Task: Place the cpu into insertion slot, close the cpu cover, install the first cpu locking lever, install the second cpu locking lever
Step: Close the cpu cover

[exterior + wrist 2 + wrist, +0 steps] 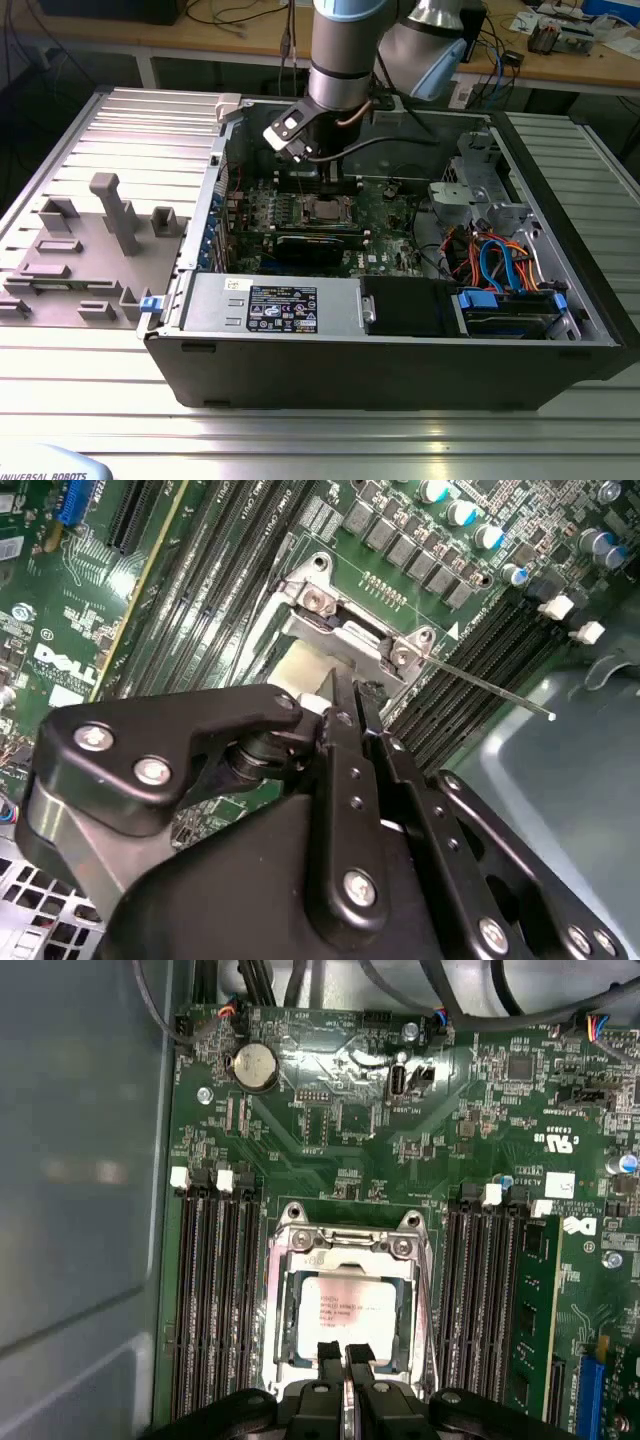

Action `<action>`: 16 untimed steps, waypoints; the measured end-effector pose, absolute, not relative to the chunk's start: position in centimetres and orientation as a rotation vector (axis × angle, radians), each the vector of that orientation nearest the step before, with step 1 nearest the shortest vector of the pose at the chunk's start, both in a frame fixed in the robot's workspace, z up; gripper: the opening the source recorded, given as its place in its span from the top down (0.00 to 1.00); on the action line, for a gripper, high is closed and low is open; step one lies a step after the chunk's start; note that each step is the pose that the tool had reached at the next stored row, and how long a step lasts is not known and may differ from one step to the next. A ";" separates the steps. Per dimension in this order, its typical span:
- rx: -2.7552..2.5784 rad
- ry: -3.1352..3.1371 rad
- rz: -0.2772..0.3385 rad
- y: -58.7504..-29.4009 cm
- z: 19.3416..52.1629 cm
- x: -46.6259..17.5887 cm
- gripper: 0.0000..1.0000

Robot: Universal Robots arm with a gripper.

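Pincer opening: in the first wrist view the pincer has its two black fingertips drawn together, with only a slit between them; nothing shows gripped there.
Pincer contact: the tips hang over the near edge of the cpu. Whether they press on it or on the frame around it, I cannot tell.
Pincer, other angle: in the second wrist view the pincer points down at the socket, its fingers side by side.
Cpu: a pale grey square with faint print, lying flat in the insertion slot.
Cpu cover: the silvery frame lies down around the chip, which shows through its window.
Locking lever: in the second wrist view a thin metal rod sticks out from the socket corner, away over the memory slots.
Board: the green motherboard carries the socket between two banks of long black slots, with a coin battery further off.
Setting: in the exterior view the arm reaches into an open computer case lying on a ribbed metal counter.
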State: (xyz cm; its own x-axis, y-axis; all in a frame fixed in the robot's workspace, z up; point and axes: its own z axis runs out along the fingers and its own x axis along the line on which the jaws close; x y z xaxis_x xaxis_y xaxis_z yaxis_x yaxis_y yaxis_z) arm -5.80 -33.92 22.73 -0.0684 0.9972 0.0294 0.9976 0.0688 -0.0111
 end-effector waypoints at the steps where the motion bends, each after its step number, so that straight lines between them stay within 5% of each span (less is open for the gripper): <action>1: -2.122 -2.278 -0.019 -33.9 22.4 -6.0 0.84; 16: -2.100 -2.298 -0.017 -33.9 20.4 -6.9 0.84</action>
State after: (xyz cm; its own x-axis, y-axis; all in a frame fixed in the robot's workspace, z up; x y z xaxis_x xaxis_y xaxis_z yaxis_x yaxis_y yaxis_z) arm -6.89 -33.93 20.42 -0.0897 0.9956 0.0282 0.9959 0.0900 -0.0112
